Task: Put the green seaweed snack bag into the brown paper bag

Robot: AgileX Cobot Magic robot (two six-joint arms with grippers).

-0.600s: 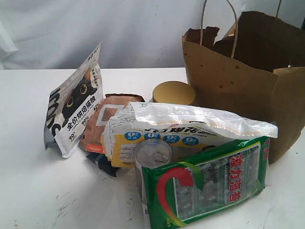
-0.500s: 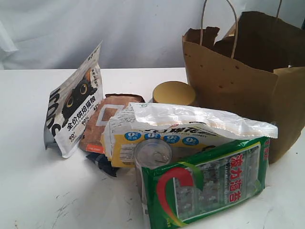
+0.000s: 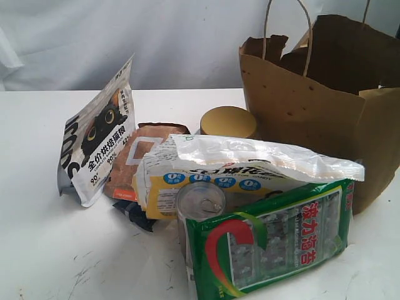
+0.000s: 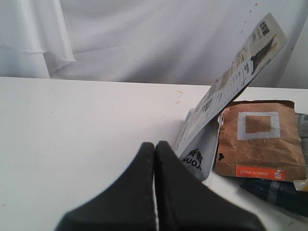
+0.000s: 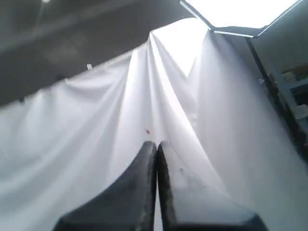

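2 closed: L fingers [image 4: 132, 195], R fingers [image 5: 137, 192].

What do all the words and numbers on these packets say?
"波力海苔", in red, on the green snack bag.
"全价烘焙猫粮" and "90%" on the cat pouch.
"SUOJ", cut off, on that pouch's base in the left wrist view.
"0" in each of four blue circles on the white and yellow packet; its black writing is too blurred to read.
The orange label on the brown pouch is too small to read.
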